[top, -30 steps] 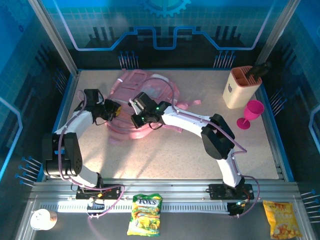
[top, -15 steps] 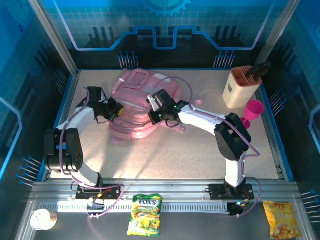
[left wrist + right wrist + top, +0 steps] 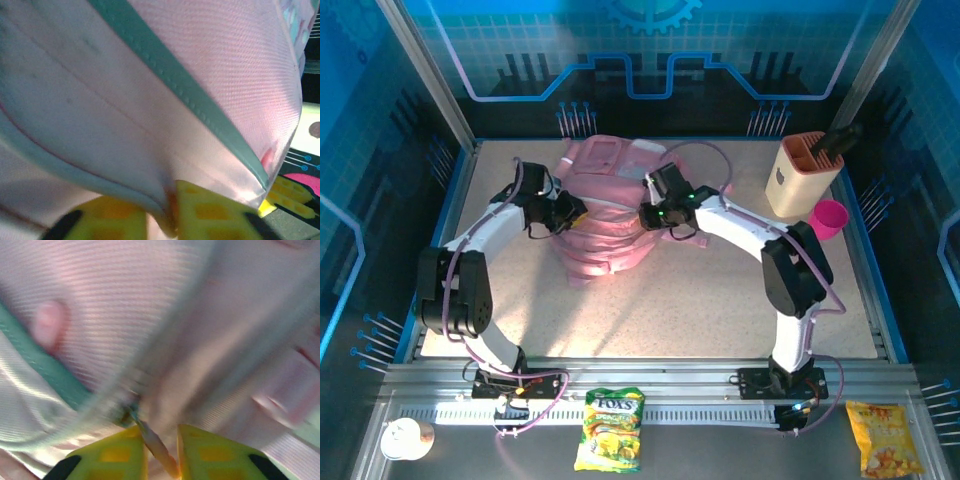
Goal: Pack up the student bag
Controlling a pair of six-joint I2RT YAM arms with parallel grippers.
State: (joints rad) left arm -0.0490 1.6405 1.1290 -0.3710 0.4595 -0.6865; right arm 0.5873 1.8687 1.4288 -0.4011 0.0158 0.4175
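1. Top external: the student bag [image 3: 608,228] lies on the bench [image 3: 720,300], far side, between both arms.
2. The left pincer [image 3: 171,207] pinches a bag fold; the right pincer [image 3: 160,445] nips a thin, blurred strip of it.
3. Likely step: zipping the bag closed; next the pincers let go.

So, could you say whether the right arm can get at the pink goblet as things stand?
Probably, once it backs off: the right gripper has fabric of the student bag between its jaws. The pink goblet stands apart, close beside that arm's elbow, by the orange holder.
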